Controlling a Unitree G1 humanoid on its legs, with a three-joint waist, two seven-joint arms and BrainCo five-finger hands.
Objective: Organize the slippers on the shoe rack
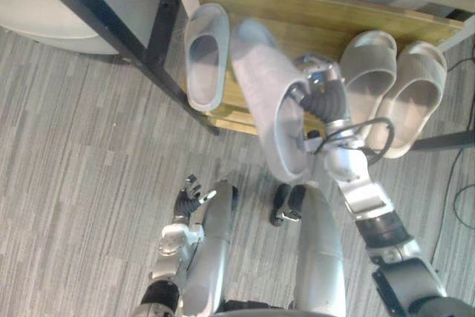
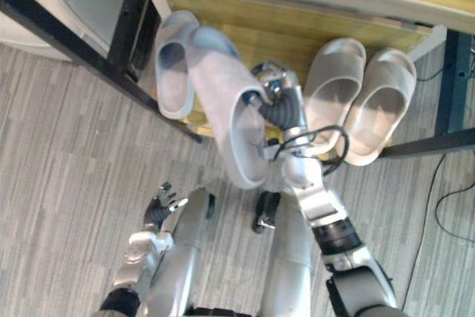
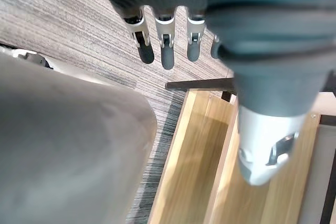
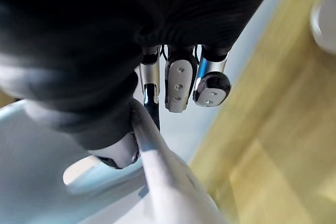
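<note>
Four slippers (image 2: 382, 102) are in view, all pale grey. Rack (image 1: 319, 24): low wooden shelf on a black frame, standing on a floor (image 1: 74, 146) of grey striped carpet.

Right hand (image 1: 319, 83): clenched on the held slipper (image 1: 267, 102), grasping it at the rim of the upper. The right wrist view confirms this, with fingers (image 4: 178, 85) on one side of the thin rim, the thumb on the other, and the wooden shelf past them. The held slipper is tilted, toe over the shelf, heel out beyond the front edge above the floor. Cannot tell whether the toe rests on the wood.

Left slipper (image 1: 206, 57): lies on the shelf at its left end, opening up, just beside the held slipper's toe. Cannot tell whether the two touch.

Pair (image 1: 367, 72): two slippers side by side on the right of the shelf, heels hanging past the front edge. The right hand sits between the held slipper and the pair, near the inner one.

Left hand (image 1: 191, 197): hangs over the floor, well apart from the rack, released, holding nothing. In the left wrist view its fingers (image 3: 167, 51) are straight, with floor and the rack's wood past them.
</note>
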